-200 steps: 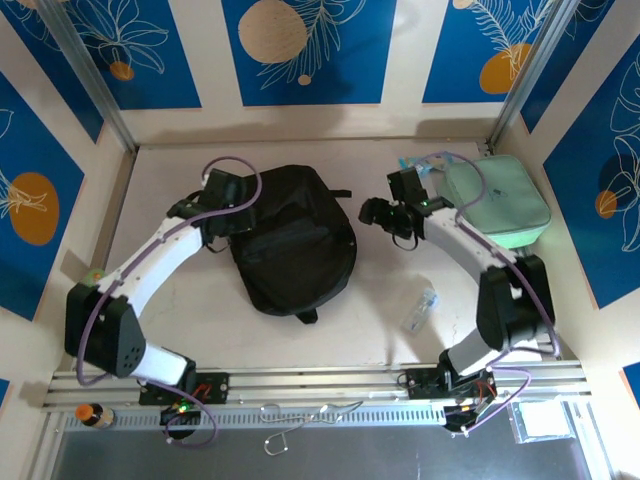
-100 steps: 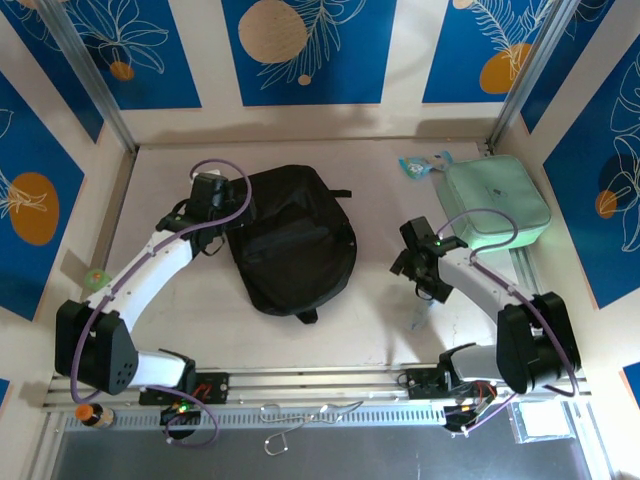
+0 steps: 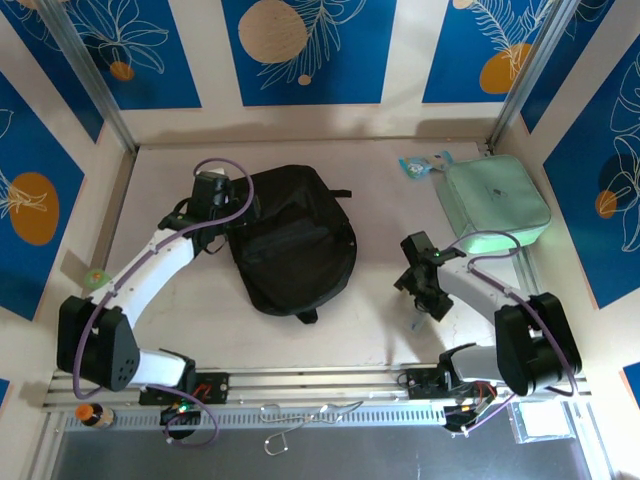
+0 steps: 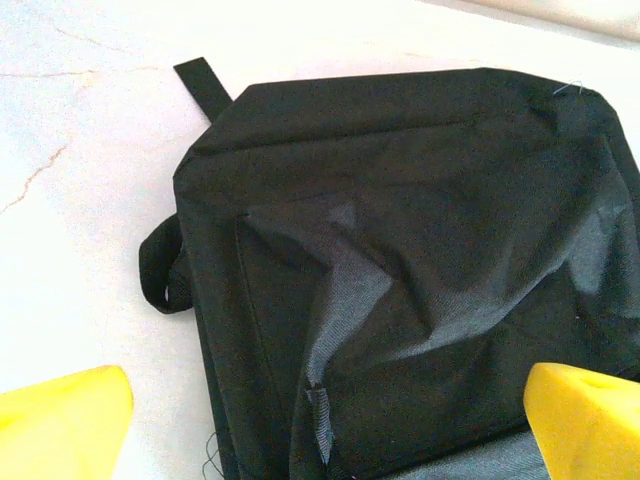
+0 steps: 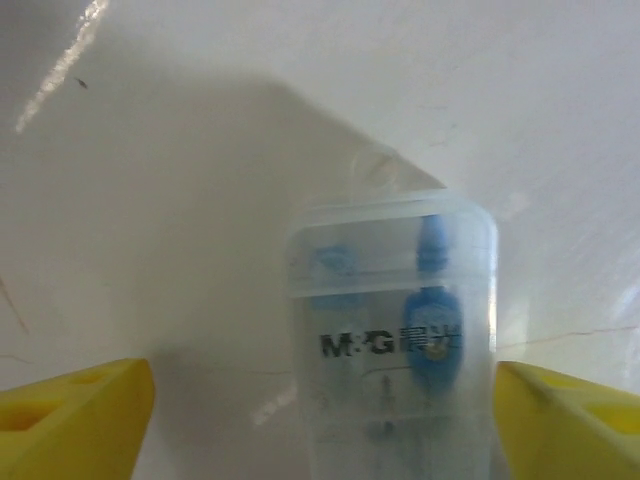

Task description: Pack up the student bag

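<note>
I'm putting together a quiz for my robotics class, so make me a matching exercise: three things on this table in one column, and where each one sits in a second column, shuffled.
Things
1. student bag
2. mint-green case
3. clear plastic box

Places
A. between the open yellow fingers of the right gripper
B. middle of the table
C. far right corner of the table

Pairs: 1-B, 2-C, 3-A
</note>
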Controlling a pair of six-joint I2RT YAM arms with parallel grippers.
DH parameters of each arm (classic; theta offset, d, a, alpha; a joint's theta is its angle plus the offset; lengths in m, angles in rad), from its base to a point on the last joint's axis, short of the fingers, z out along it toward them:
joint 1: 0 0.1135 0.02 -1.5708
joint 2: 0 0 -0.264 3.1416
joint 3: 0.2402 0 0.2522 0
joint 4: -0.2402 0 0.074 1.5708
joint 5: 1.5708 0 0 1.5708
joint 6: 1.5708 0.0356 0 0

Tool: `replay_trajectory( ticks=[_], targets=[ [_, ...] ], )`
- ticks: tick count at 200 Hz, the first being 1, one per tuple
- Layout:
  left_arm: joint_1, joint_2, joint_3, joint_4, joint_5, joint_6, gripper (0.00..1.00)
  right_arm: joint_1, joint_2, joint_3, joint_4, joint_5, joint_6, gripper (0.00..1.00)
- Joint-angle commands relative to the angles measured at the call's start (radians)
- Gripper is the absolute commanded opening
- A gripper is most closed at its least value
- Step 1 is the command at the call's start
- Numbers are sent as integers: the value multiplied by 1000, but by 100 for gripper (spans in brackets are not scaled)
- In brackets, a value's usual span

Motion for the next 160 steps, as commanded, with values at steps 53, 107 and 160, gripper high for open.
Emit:
replay_trajectory(
  ticks=[53,107,160],
  targets=[
    [10,7,26,-10,68,19,100,-3,106,80,153,-70,-151,57],
    [10,2,27,-34,99,24,100,-66,269,249,207,-121,-360,51],
    [9,10,33,-41,125,17,100,-99,365,339,223,-231,-528,63]
  ],
)
